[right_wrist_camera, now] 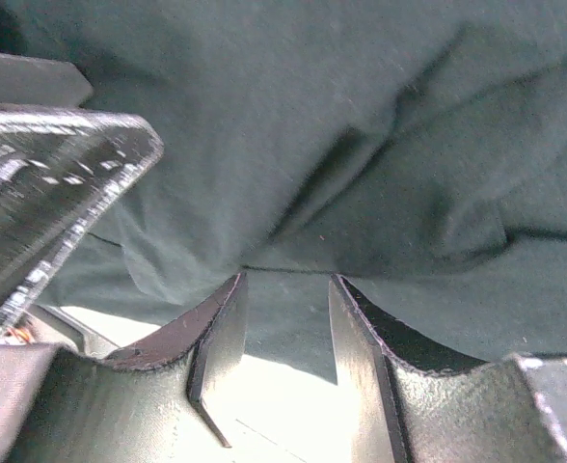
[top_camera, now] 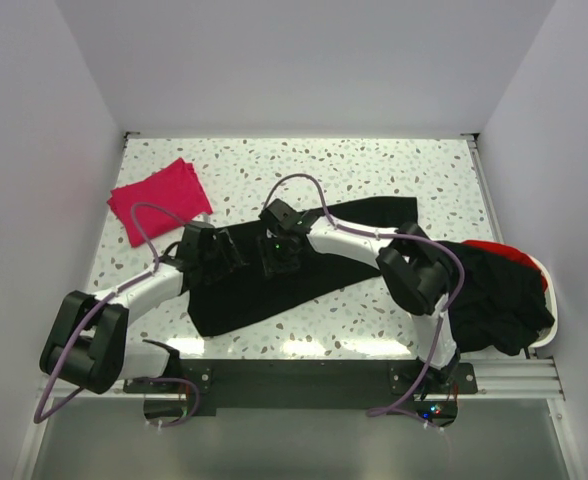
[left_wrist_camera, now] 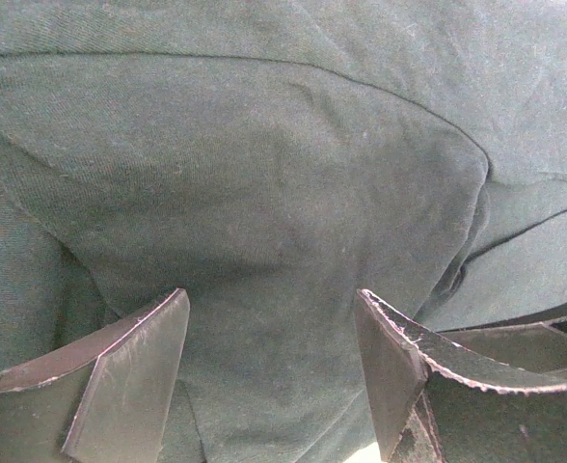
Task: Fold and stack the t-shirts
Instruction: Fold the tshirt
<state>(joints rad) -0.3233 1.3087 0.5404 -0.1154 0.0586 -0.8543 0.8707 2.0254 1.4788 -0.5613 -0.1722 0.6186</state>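
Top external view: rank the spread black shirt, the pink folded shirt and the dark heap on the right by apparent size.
Largest to smallest:
1. spread black shirt, though partly covered
2. dark heap
3. pink folded shirt

left arm (top_camera: 149,288) and right arm (top_camera: 349,240) reach inward, wrists close — left jaws wide, right jaws narrower.

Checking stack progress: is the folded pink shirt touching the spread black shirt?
Apart. Top view: speckled table shows between pink shirt and black shirt.

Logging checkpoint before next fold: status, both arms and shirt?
Left gripper open, right gripper narrowly open, both over black t-shirt spread mid-table. Pink t-shirt folded, far left. Nothing blocking.
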